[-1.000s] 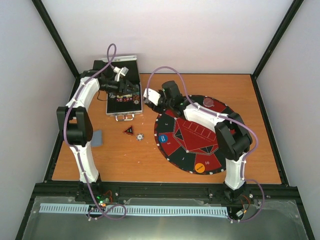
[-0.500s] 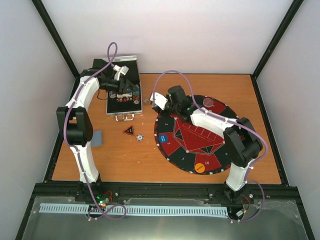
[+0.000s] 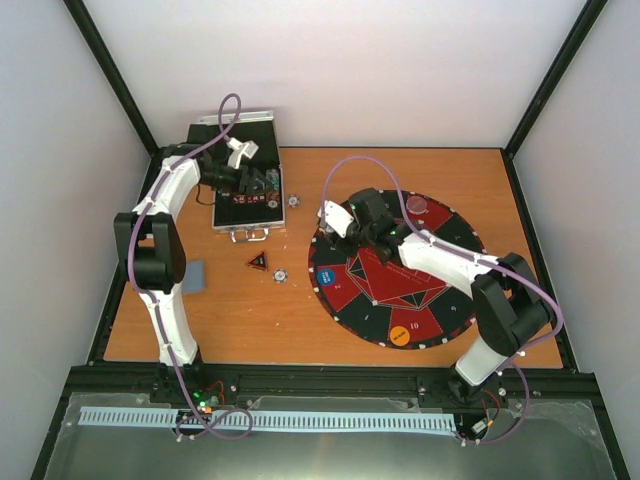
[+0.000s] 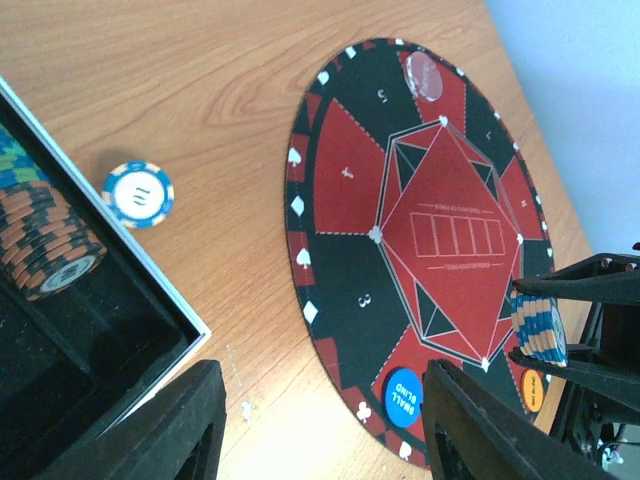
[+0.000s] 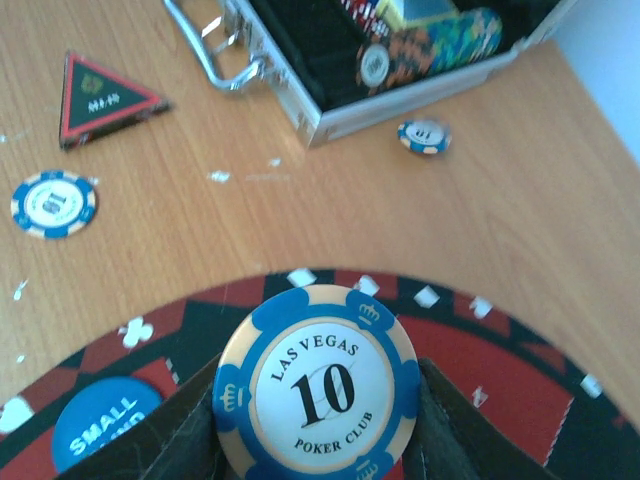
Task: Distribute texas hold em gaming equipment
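Observation:
My right gripper (image 5: pixel 316 400) is shut on a short stack of blue and cream poker chips (image 5: pixel 316 385) marked 10, held on edge over the left rim of the round red and black mat (image 3: pixel 440 290). In the left wrist view that stack (image 4: pixel 538 330) shows between the right fingers. My left gripper (image 4: pixel 320 430) is open and empty, over the open chip case (image 3: pixel 245 215). Rows of chips (image 4: pixel 45 235) lie in the case. Single chips lie on the wood near the case (image 3: pixel 294 201) and further forward (image 3: pixel 281 273). A blue disc (image 3: pixel 326 275) and an orange disc (image 3: pixel 400 336) sit on the mat.
A black and red triangular marker (image 3: pixel 258 262) lies on the wood before the case. A grey-blue card (image 3: pixel 195 275) lies by the left arm. A clear round disc (image 3: pixel 416 205) rests on the mat's far edge. The case handle (image 5: pixel 215 55) points toward the front of the table.
My right gripper has carried the chip stack rightward from beside the case to the mat's rim, uncovering a single chip on the wood. My left gripper has opened slightly and shifted over the case.

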